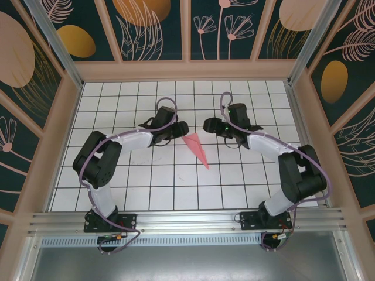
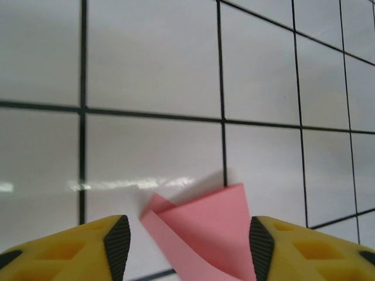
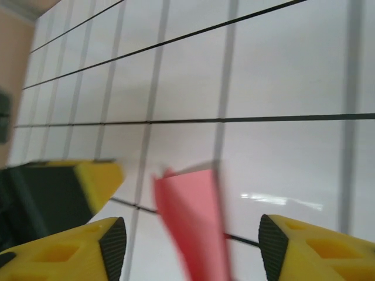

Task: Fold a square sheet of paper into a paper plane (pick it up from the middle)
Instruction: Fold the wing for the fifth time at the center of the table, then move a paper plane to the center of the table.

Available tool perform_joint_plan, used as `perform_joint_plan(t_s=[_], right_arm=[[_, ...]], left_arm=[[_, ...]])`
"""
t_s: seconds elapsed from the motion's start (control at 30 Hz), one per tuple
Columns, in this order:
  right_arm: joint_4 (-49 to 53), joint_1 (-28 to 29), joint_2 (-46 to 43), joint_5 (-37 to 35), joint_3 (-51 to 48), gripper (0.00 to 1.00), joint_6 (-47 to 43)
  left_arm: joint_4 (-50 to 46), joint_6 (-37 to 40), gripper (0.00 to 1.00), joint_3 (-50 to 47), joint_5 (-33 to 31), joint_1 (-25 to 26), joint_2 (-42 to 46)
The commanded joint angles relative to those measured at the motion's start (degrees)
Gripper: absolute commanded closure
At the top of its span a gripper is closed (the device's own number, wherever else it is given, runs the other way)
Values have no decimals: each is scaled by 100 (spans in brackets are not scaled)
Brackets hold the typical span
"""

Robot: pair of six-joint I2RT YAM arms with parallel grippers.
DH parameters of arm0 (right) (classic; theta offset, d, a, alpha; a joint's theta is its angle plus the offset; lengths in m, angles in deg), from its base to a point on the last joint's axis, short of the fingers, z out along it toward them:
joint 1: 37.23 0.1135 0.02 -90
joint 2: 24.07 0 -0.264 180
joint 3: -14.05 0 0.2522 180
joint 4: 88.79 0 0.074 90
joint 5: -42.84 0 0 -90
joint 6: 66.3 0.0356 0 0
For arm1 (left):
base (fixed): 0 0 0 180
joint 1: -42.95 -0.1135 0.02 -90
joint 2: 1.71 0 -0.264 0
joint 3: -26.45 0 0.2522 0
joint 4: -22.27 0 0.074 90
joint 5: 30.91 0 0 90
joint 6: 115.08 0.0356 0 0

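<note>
While both arms reach in toward the middle of the bench, I record the paper plane lying flat on the white grid between them. Its wide end is nearest the tools and its point is aimed toward the arm bases. The left tool sits just beside that wide end, and the right tool is near it on the opposite side.

On the left wrist camera, the left tool has its jaws apart. The pink folded end lies between them, clear of the left-hand pad and close to the right-hand one; I cannot tell if it touches. On the right wrist camera, the right tool is likewise spread, with the blurred pink paper between its jaws and a gap on each side. Neither tool is gripping anything.
</note>
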Motion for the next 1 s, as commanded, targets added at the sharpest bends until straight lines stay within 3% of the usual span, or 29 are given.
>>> perform_joint_plan(t_s=[0.0,0.2,0.37,0.63,0.73,0.97], right_arm=[[38,-204,-153,-705,-384,33,-86],[-89,-310,-202,-926,-633,31,-16],[-158,-337,-177,-993,-752,31,44],[-197,-393,-151,-769,-807,31,142],[-181,-399,-141,-739,-799,32,160],[-188,-399,-64,-679,-781,32,196]], left_arm=[[-181,-329,37,3,-228,240,50],[-874,-359,28,573,-715,684,-287],[-1576,-284,26,927,-1194,1000,-471],[-2430,108,22,1488,-1394,1198,-854],[-2555,138,26,1441,-1451,1195,-814],[-2340,-153,48,1063,-1443,1193,-400]])
